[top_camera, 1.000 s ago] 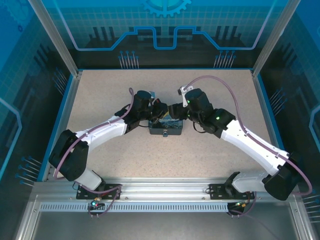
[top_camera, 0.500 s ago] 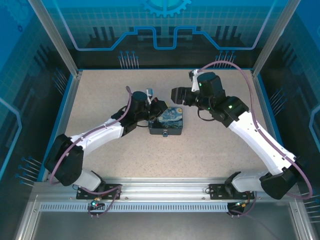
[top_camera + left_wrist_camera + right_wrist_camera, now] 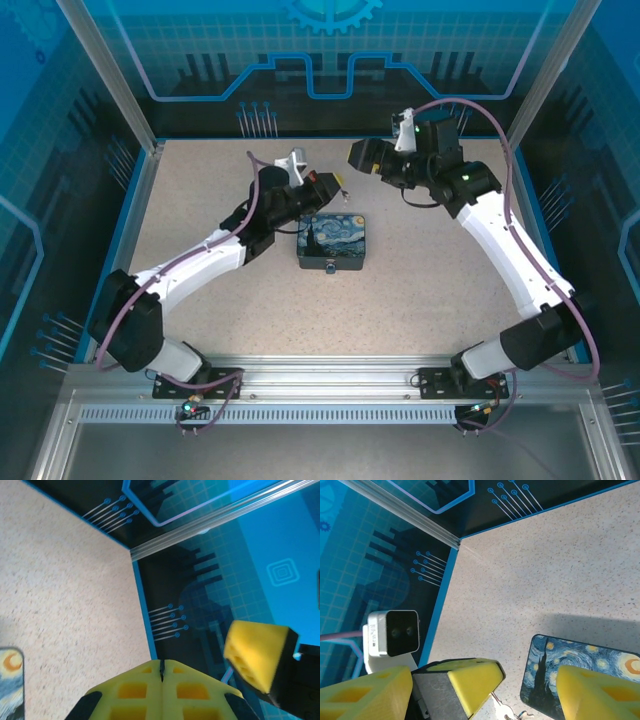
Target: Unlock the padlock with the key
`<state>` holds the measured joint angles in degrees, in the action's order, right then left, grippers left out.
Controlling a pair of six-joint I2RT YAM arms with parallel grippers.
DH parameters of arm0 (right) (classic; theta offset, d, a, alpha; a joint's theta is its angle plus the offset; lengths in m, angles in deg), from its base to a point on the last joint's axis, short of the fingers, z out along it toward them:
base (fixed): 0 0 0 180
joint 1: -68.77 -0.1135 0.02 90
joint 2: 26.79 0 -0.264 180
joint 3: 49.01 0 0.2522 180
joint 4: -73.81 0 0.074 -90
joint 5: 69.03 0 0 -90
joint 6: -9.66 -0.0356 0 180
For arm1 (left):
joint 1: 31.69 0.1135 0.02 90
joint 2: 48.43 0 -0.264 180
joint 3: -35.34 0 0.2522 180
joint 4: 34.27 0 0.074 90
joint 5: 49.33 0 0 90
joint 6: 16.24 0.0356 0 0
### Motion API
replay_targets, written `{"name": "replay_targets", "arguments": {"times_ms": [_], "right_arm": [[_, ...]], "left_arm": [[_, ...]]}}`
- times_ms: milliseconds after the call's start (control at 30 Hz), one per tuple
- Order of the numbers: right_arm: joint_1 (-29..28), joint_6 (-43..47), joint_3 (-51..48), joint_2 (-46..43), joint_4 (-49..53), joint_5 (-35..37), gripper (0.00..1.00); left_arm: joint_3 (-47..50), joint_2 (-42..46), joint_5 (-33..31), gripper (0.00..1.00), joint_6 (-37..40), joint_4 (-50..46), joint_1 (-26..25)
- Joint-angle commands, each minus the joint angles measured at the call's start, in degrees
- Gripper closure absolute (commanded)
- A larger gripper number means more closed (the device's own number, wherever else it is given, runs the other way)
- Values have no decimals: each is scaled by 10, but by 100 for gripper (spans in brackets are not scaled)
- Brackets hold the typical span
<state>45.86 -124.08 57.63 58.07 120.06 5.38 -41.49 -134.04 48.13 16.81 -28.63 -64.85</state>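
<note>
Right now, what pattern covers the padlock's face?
Blue swirls with yellow specks on the padlock; clearest in the right wrist view.

The padlock (image 3: 332, 241) lies flat mid-surface (image 3: 430, 300), with bare room in front of it and to its right. Nothing stands over its top face. Just beyond its far-left corner hangs the left gripper (image 3: 335, 184), fingers pinched together on the small key (image 3: 501, 711). The right gripper (image 3: 358, 155), fingers spread wide, hovers close behind, leaving a narrow gap. The left arm (image 3: 200, 262) crosses the surface to the padlock's left.
</note>
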Motion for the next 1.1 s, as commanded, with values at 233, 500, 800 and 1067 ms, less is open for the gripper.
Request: {"name": "replay_targets", "arguments": {"times_ms": [233,500,800,1067], "right_arm": [[16,-24,61,24,0,-58,23],[16,-23,67,30,-4,-56,24],[22,-27,36,20,-17,-56,24],[33,-47,-71,-9,-70,-81,25]], "left_arm": [[-64,-44,-28,100,20,65,17],[-48,-40,-32,100,15,75,23],[-40,-45,-30,100,15,92,22],[21,-25,-48,100,64,159,21]]}}
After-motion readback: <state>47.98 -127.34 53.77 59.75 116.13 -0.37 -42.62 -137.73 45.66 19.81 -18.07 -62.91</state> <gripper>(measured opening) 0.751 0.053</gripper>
